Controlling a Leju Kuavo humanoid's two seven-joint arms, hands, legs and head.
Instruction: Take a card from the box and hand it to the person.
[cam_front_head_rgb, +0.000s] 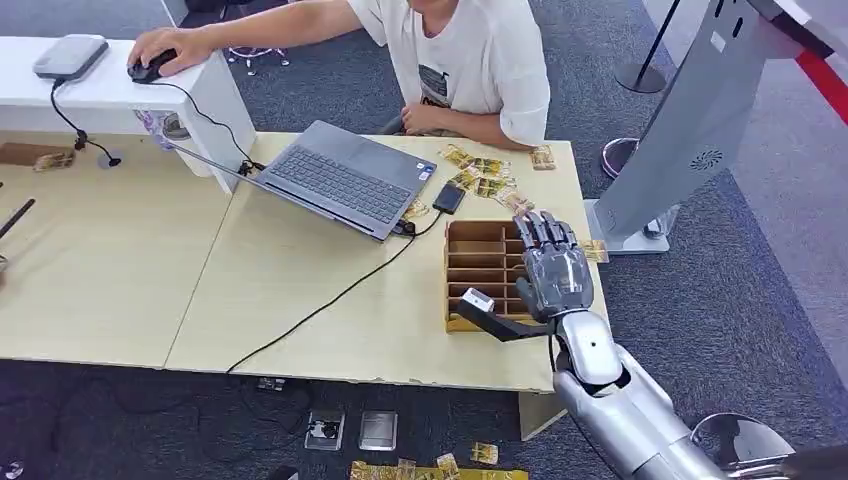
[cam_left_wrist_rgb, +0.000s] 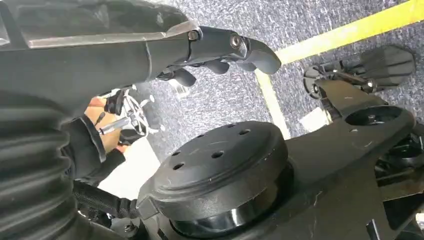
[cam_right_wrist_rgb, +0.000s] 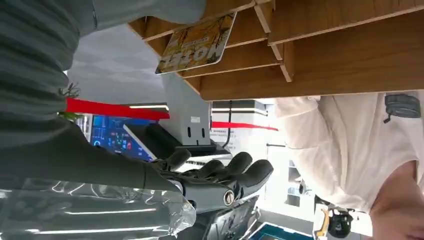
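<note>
A wooden box (cam_front_head_rgb: 478, 262) with several slots stands near the table's right edge. My right hand (cam_front_head_rgb: 553, 268) hovers flat over its right side with the fingers (cam_right_wrist_rgb: 235, 170) stretched out and apart, and the thumb reaches left across the box's near end. A yellow card (cam_right_wrist_rgb: 195, 45) lies in a slot of the box (cam_right_wrist_rgb: 340, 55), with my grey thumb (cam_right_wrist_rgb: 150, 10) right beside its edge; nothing is pinched. The person (cam_front_head_rgb: 470, 60) in a white shirt sits at the far side of the table. My left hand (cam_left_wrist_rgb: 225, 50) hangs by my body, holding nothing.
An open laptop (cam_front_head_rgb: 345, 178) and a phone (cam_front_head_rgb: 448, 197) lie left of the box, and a black cable (cam_front_head_rgb: 330, 300) crosses the table. Several loose cards (cam_front_head_rgb: 488, 172) lie in front of the person. A grey stand (cam_front_head_rgb: 690, 130) rises on the right.
</note>
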